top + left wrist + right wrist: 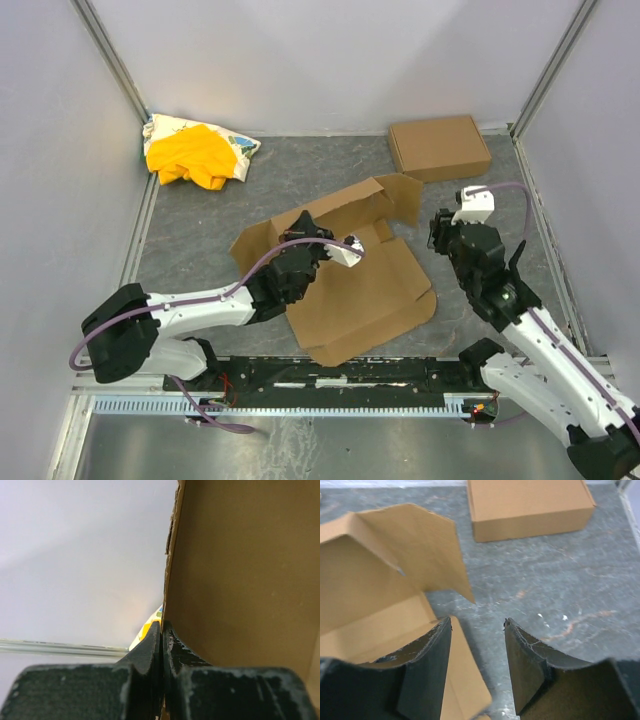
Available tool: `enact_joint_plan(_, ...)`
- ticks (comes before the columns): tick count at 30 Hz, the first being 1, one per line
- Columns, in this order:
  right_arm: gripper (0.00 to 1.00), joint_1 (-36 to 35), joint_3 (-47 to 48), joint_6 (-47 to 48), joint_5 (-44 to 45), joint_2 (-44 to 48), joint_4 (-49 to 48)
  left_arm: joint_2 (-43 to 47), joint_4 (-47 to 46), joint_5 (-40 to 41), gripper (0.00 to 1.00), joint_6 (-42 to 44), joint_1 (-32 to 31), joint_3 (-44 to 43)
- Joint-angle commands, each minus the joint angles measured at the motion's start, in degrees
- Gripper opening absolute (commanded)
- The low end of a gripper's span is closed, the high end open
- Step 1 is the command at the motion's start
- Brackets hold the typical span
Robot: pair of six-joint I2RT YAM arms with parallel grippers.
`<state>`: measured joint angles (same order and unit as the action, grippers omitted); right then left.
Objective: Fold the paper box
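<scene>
The paper box (360, 285) lies half folded in the middle of the grey table, with its far walls and flaps raised. My left gripper (303, 232) reaches in from the left and is shut on the thin edge of a raised cardboard wall. In the left wrist view that wall (240, 580) fills the right side and its edge runs down between the closed fingers of the left gripper (162, 626). My right gripper (477, 622) stands open just right of the box's right flap (420, 545), over bare table, holding nothing. In the top view the right gripper (438, 224) sits beside that flap.
A ready-made brown cardboard box (440, 147) (530, 507) stands at the back right, also ahead of the right gripper. A yellow-and-white cloth heap (195, 152) lies in the back left corner. White walls enclose the table on three sides.
</scene>
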<state>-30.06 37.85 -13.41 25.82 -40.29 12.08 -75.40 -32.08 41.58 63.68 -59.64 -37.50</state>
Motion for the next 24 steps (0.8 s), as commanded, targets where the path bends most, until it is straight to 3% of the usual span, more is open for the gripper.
enact_joint_plan(1, 0.56, 4.68, 6.55, 0.35, 1.57, -6.88, 4.75, 2.74, -8.08, -3.56, 0.03, 7.49, -0.44, 2.32)
enact_joint_plan(6, 0.58, 18.51, 11.46, 0.9, -18.48, -15.25, 3.02, 7.74, -0.28, -13.71, 0.03, 9.86, -0.24, 5.69)
enact_joint_plan(13, 0.61, 29.76, 14.4, 3.77, -41.27, -30.01, -6.16, 10.75, 6.51, -21.45, 0.03, 4.34, 1.53, 3.87)
enact_joint_plan(17, 0.59, 31.31, 14.52, 2.14, -53.73, -39.19, -12.01, 8.59, 9.23, -21.01, 0.03, 3.28, 2.62, 1.02)
enact_joint_plan(21, 0.58, 31.29, 10.29, 2.04, -58.71, -41.96, -21.26, 4.88, 12.85, -20.31, 0.03, -0.51, 4.5, -4.06)
enact_joint_plan(24, 0.57, 31.25, 9.58, 2.58, -61.55, -43.18, -22.83, 2.01, 13.58, -19.8, 0.03, -1.15, 5.45, -6.69)
